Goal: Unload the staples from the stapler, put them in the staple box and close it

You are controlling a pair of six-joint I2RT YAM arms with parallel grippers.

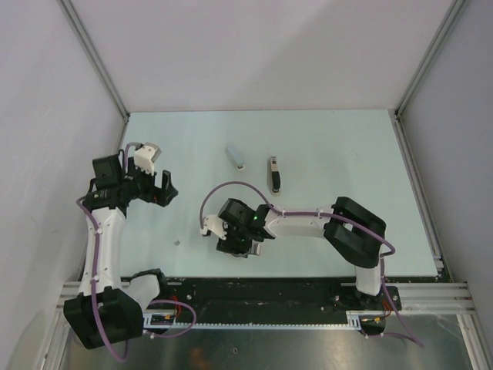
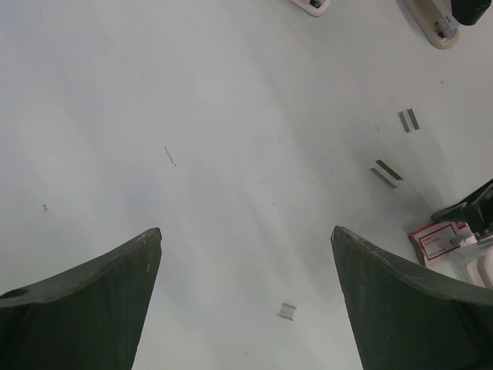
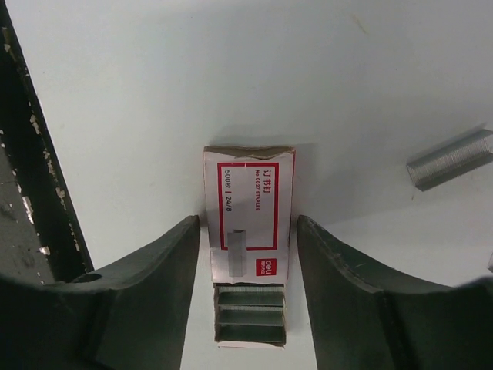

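A red-and-white staple box lies on the table, and staple strips show at its torn near end. My right gripper is open, with one finger close on each side of the box and a thin gap at both. The box also shows in the left wrist view. The stapler, a narrow bar with a black top and beige base, lies farther back, untouched; it shows in the left wrist view. My left gripper is open and empty above bare table.
A grey-white bar lies left of the stapler. Loose staple strips lie on the table in the left wrist view and the right wrist view. A tiny staple piece lies between the left fingers. Walls enclose the table.
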